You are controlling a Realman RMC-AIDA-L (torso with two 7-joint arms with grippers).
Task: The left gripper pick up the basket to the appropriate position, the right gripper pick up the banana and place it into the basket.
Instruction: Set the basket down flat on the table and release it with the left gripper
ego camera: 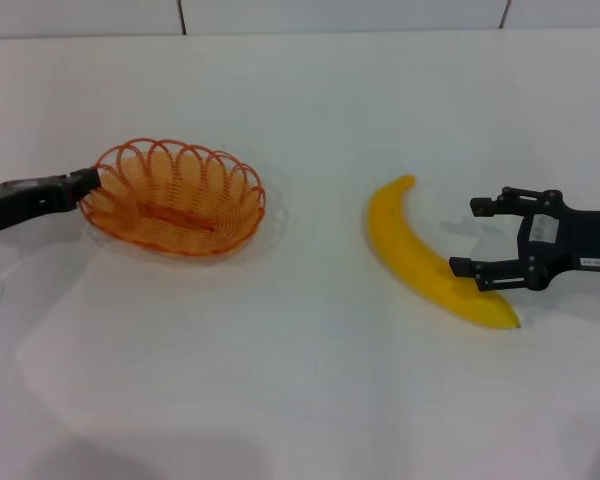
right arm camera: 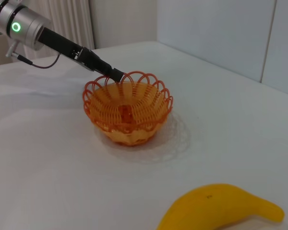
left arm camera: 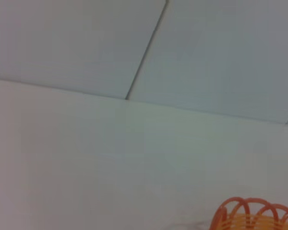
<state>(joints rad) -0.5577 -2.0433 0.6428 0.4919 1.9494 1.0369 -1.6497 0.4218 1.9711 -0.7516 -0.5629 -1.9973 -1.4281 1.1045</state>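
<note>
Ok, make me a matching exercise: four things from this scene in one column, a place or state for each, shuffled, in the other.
Things:
1. basket
2. banana
3. left gripper
4. right gripper

Places or states:
A. open, one finger over the banana's lower part
B. empty, on the table's left side
C. at the basket's rim
D. lying on the table, right of the basket

Pairs: 1-B, 2-D, 3-C, 4-A
</note>
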